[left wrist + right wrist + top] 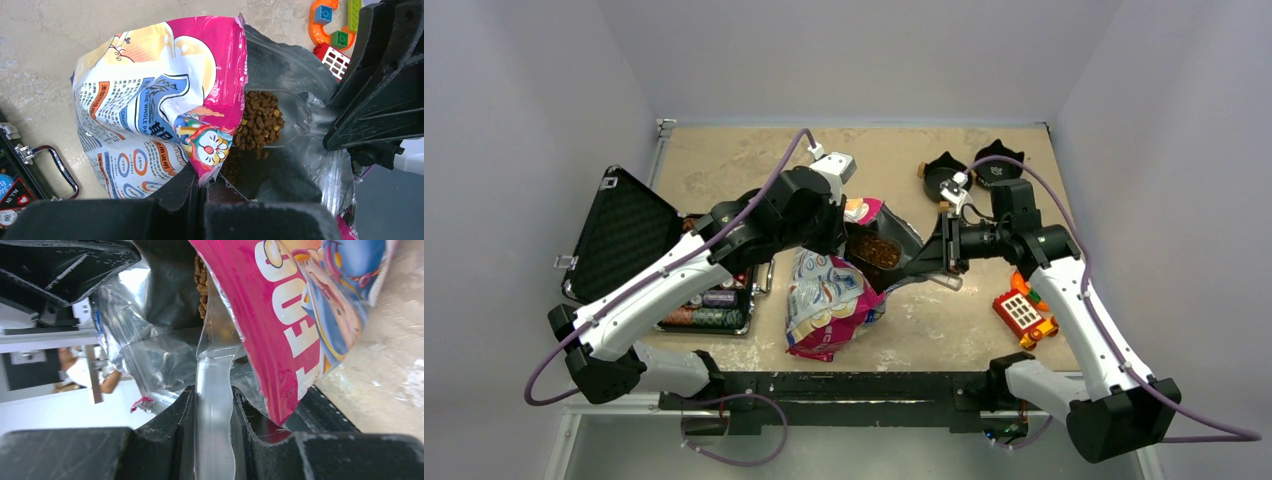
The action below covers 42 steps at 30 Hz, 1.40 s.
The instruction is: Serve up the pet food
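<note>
The pink, blue and white cartoon-printed foil bag point(824, 300) lies in the middle of the table with its mouth held open. My left gripper point(205, 182) is shut on the bag's pink rim point(220, 165). My right gripper point(214, 412) is shut on the handle of a clear plastic scoop point(214, 390). The scoop's bowl point(295, 117) sits inside the bag's mouth, filled with the pet food point(260, 120), brown kibble. More kibble point(876, 250) shows in the bag below it. Two black cat-shaped bowls point(944, 175) point(999, 168) stand at the far right, apart from both grippers.
An open black case point(624, 235) holding poker chips point(709, 305) lies at the left. Coloured toy bricks point(1024, 312) sit at the right near the right arm. The table's front rail point(854, 385) runs just in front of the bag.
</note>
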Motion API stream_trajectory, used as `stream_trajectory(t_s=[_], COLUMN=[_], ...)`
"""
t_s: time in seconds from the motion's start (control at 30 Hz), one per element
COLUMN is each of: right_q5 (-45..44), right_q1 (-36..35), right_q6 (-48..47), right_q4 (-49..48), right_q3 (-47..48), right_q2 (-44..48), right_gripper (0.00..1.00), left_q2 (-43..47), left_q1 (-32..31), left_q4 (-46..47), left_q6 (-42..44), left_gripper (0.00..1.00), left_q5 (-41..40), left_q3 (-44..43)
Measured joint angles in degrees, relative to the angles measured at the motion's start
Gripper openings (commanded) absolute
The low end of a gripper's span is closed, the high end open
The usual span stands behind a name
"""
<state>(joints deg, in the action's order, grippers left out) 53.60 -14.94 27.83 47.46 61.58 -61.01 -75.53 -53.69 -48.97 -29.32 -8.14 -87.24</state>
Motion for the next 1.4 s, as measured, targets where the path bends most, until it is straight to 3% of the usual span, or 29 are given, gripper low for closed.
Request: stream_trajectory(t_s=[0.37,0.43,0.6,0.8,1.4], right_q5=[15.9,16.5,18.1,18.8,22.5], right_q1=[4.2,4.0,3.8,4.4,4.9], right_q6=[14.0,17.2,17.7,24.8,32.3], right_q4=[-14.4,-18.3,-17.2,-25.7,-28.7], right_q3=[-8.4,-11.3,-11.7,-14.8,-12.3], right_q2=[3.3,3.6,1.2,4.2,9.0], right_gripper=[0.0,0.0,0.0,0.0,0.0], left_q2=[2.5,3.6,4.2,4.2,4.7], left_q1=[0.0,0.0,0.0,0.0,-0.1], left_q4=[-0.4,-0.3,-0.1,-0.1,-5.3], left_q6=[0.2,0.3,0.7,1.6,1.4], left_gripper=[0.0,0.0,0.0,0.0,0.0], left_q5=[-3.5,-4.6,-5.1,-5.4,-15.7], left_q3=[1.8,2.7,3.1,3.1,2.1])
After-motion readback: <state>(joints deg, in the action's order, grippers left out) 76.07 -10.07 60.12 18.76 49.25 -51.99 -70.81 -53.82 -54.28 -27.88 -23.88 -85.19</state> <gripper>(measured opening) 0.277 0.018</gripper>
